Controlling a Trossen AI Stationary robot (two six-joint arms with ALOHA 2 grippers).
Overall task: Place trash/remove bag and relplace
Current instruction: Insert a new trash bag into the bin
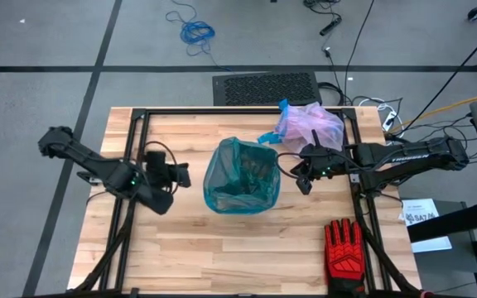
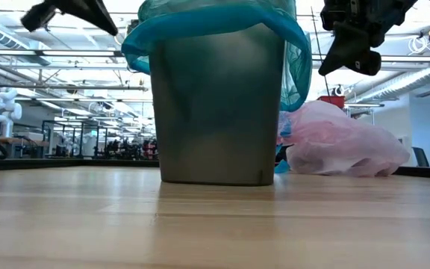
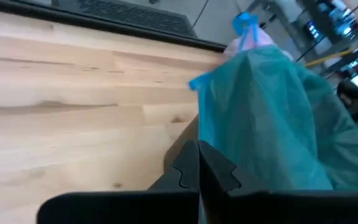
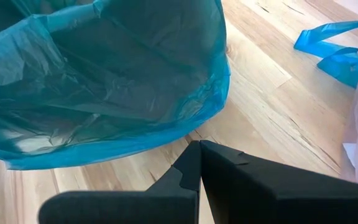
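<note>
Flanking the teal-lined bin (image 1: 240, 176) at table (image 1: 180, 265) centre: left gripper (image 1: 182, 174) and right gripper (image 1: 302, 178), both closed empty; right apparently nearer its rim.

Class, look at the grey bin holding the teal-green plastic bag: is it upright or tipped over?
Upright. In the low view the grey bin stands flat on the wooden table, teal-green plastic bag folded over its rim.

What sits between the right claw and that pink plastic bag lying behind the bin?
Nothing visible. The right gripper, shut, hangs above the wooden table beside the grey bin with the teal liner; the pinkish-lavender plastic bag with blue drawstring lies just behind it, with only open table between.
</note>
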